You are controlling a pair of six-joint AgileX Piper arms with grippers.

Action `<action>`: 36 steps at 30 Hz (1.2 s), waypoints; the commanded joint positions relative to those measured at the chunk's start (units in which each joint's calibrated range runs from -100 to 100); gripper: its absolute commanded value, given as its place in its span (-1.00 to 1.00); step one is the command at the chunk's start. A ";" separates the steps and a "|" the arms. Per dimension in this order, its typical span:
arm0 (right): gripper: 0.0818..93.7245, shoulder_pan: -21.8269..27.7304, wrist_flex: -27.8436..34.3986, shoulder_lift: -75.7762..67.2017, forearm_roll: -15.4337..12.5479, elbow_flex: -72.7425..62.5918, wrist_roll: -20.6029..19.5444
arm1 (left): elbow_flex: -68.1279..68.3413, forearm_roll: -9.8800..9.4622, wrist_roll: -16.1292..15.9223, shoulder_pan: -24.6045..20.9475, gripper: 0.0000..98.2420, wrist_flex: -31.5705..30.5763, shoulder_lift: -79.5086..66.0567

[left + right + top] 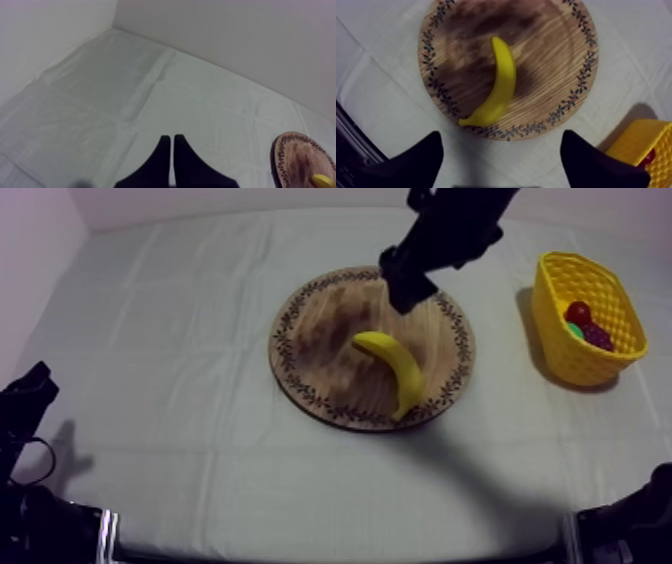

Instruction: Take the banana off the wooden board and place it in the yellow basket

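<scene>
Grey-white cloth (180, 388), wooden board (320, 348), curved yellow banana (398, 366) atop.

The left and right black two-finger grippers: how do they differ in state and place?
The left gripper is shut, a narrow wedge; the right gripper is open. The left one rests above bare grey-white cloth; the right one hangs over the round wooden board with the curved yellow banana. Both hold nothing.

Banana (392, 364) flat on wooden board (310, 338); yellow basket (575, 360) at R
</scene>
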 commanded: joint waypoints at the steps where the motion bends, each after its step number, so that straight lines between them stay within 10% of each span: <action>1: 0.57 0.13 -1.78 1.66 0.02 2.35 -0.06 | 0.03 0.03 0.01 0.01 -1.00 0.00 0.00; 36: 0.38 1.22 -17.02 26.48 -2.69 3.80 -2.09 | 0.03 0.03 0.01 0.01 -1.00 0.00 0.00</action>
